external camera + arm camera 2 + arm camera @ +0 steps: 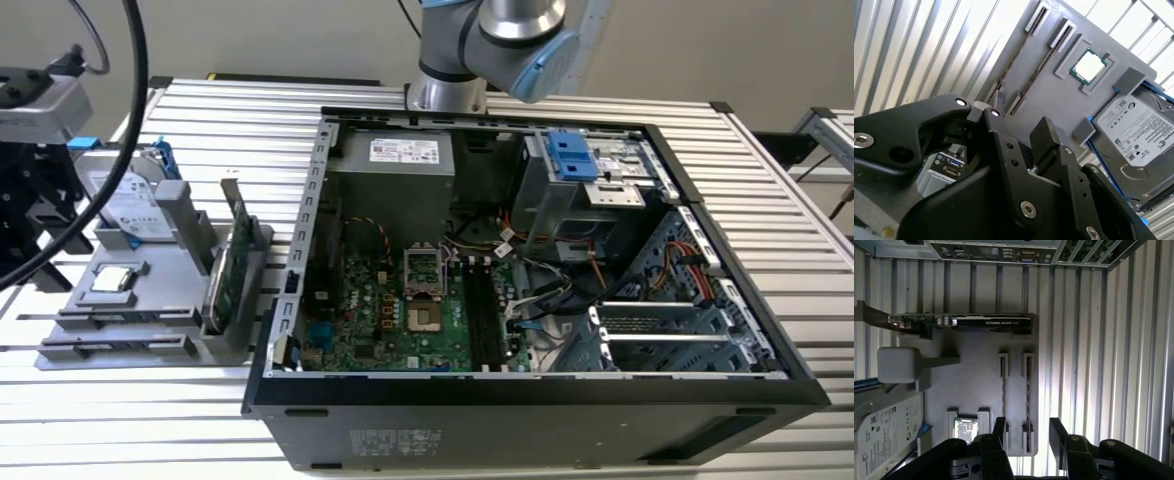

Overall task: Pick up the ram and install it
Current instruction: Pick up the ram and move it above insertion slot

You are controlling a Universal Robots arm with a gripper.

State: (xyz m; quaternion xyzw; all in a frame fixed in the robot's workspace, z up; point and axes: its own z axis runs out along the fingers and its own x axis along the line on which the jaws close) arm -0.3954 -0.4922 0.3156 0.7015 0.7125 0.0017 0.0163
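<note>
Exterior view: bright, even light from above makes the slatted metal table (pixel 134 400) shine pale toward seven o'clock, while the inside of the open computer case (pixel 534 420) lies in shade, deepest near twelve o'clock. In the second wrist view, strong glare washes the table's slats almost white, and the processor (pixel 1089 66) lid gleams. In the first wrist view the light is dimmer and grey, the parts tray (pixel 974 385) is shaded, and the gripper (pixel 1027 429) is a near-black silhouette.

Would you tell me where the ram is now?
In the first wrist view, the ram sits edge-on in the gray tray, near the processor, framed by the open gripper.
</note>
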